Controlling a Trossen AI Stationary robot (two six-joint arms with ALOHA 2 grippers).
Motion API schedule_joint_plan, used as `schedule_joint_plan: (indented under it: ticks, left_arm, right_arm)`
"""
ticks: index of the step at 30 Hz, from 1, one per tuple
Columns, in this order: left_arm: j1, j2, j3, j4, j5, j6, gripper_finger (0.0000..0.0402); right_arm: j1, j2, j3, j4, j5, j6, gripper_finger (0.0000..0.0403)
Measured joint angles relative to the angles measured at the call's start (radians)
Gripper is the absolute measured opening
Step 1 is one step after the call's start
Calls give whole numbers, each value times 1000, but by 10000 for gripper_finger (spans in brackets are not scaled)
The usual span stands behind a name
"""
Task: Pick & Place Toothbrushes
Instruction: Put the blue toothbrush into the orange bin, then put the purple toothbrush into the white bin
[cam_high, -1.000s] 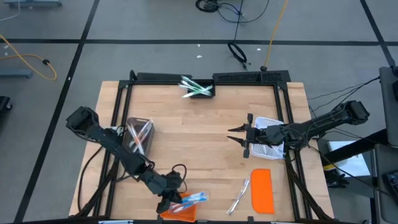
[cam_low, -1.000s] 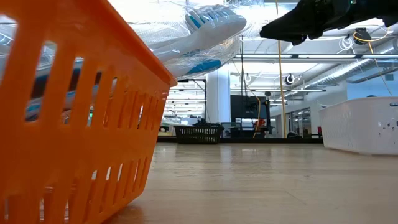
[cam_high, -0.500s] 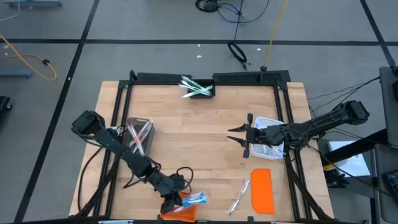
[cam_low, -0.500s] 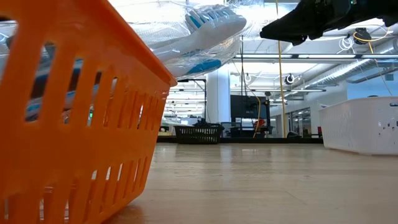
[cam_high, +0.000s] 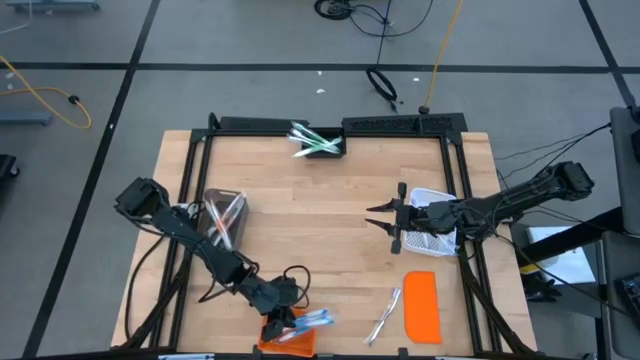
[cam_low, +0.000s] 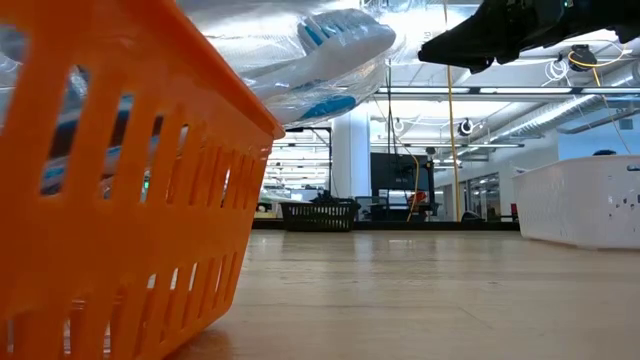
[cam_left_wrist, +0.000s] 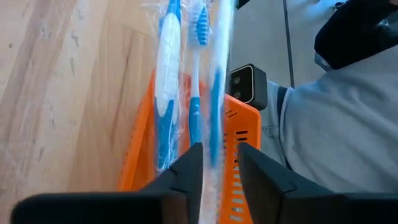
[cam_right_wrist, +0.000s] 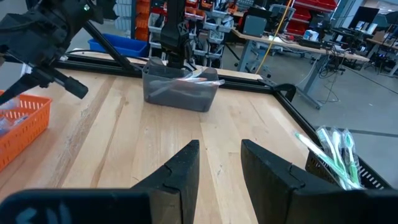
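Orange bin (cam_high: 285, 338): toothbrushes (cam_left_wrist: 186, 81) seemingly between left claw (cam_left_wrist: 214, 168) fingers.

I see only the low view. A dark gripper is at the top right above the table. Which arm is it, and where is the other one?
Observer: It is the right gripper, open, hovering beside the white mesh basket.
Operator: And the left one?
Observer: The left gripper is at the orange basket on the table's front edge, over the blue toothbrushes.
Operator: Is anything lying loose on the table?
Observer: Yes, a loose toothbrush, in clear wrap, lies beside the orange lid.
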Motion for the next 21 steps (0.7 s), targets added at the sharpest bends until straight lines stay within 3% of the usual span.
schedule_joint_plan:
  ticks: [10,13,18,21]
  left_arm:
    - [9,0,0,0,2,67,166]
    - [27,0,0,1,15,136,170]
    - [68,0,0,0,70,186,166]
    - [96,0,0,0,94,213,163]
  right_arm:
    - [0,0,0,-21,-6,1,112]
    - [0,0,0,-72,-91,24,112]
    - [0,0,0,-202,-357,92,112]
    - [18,4,0,-292,-455,150,112]
